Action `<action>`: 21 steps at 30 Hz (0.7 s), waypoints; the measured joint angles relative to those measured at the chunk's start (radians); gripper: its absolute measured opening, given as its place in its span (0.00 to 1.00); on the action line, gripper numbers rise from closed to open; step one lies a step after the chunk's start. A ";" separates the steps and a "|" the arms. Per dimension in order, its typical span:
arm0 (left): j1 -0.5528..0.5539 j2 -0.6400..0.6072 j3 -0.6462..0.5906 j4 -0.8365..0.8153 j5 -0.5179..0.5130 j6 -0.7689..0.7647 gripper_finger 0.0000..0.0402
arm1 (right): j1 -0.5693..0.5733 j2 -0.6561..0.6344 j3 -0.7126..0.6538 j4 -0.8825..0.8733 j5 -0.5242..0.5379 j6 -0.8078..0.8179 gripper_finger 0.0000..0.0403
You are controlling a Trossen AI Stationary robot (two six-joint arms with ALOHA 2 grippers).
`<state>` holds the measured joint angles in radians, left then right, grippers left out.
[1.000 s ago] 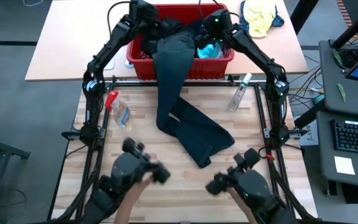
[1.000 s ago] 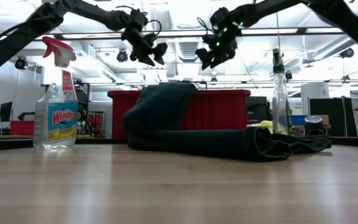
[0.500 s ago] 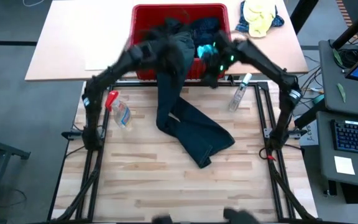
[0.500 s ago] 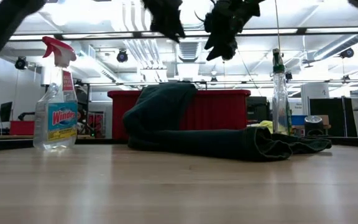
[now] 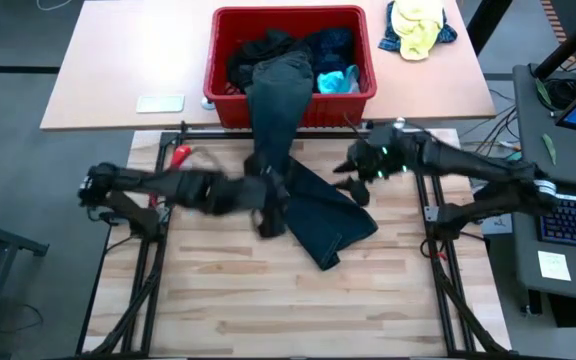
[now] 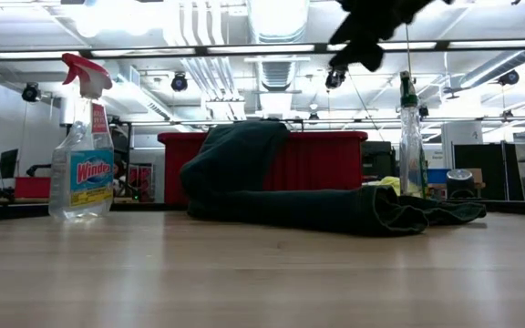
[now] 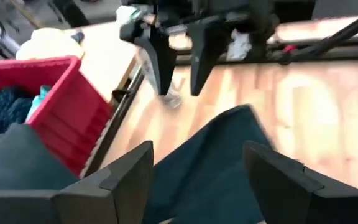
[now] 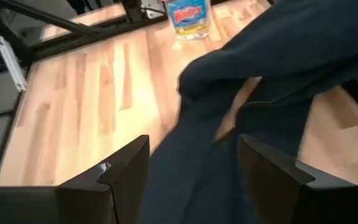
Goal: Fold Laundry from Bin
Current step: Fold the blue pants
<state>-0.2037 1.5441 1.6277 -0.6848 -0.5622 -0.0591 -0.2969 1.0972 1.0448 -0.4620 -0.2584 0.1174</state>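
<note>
Beside the draped garment [image 5: 293, 190], spray bottle [image 6: 81, 150] left, clear bottle [image 6: 412, 141] right.

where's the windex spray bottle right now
In the low view the Windex spray bottle stands upright at the left of the wooden table, left of the dark garment that trails out of the red bin.

From my station I see two dark, near-black arms built of slim tubular links with bulkier joint housings. The right arm [image 5: 468, 170] carries small green lights near its wrist, just behind the right end effector [image 5: 353, 180]. The left arm [image 5: 158, 188] is the same matte black, blurred along its length up to the left end effector [image 5: 273, 205]. In the wrist views, each end effector shows two flat, angular black fingers [image 7: 126, 180] with bevelled edges.
</note>
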 joint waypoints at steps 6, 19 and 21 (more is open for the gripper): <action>-0.186 -0.037 -0.264 0.149 -0.125 -0.147 0.57 | 0.123 -0.050 -0.204 0.134 0.027 0.193 0.60; -0.283 -0.020 -0.419 0.249 -0.240 -0.216 0.57 | 0.350 0.146 -0.281 0.165 0.199 0.525 0.68; -0.294 -0.020 -0.442 0.283 -0.241 -0.217 0.57 | 0.371 0.191 -0.281 0.165 0.229 0.558 0.68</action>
<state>-0.4978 1.5242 1.1852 -0.4016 -0.8031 -0.2758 0.0740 1.2879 0.7639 -0.2967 -0.0296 0.6754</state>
